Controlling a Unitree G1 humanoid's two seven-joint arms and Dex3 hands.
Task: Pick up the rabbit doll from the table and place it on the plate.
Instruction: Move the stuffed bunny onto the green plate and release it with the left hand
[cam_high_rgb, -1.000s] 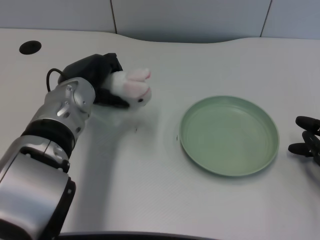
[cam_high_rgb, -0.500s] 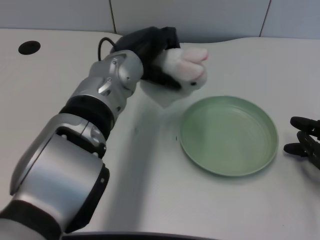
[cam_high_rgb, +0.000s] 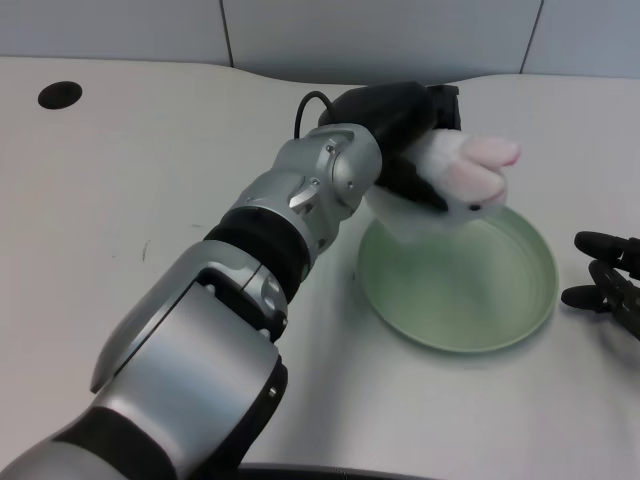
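Our left hand grips the rabbit doll, its dark fingers wrapped around the white body while the pink ears and the face stick out toward three o'clock. We have only the head view to go on. In it the doll hangs in the air over the twelve o'clock part of the green plate, above the rim rather than the middle, and it touches neither the plate nor the worktop. The silver forearm reaches in from seven o'clock and stays outside the plate's ten o'clock edge.

We judge the carry to be nearly done and the release to be the risky part. If we let go here, the doll sits so near the far rim that it could land on the edge and roll off onto the worktop at twelve o'clock. The doll is soft and light, so it may also cling to the fingers when they spread and come away with the hand. If we lower too far, the forearm or the hand could press on the rim, and the plate, which looks light and shallow, could tip or slide. We cannot see how high the doll hangs above the plate, so a drop from here might make it bounce. The right hand waits at three o'clock, just beside the plate but apart from it.
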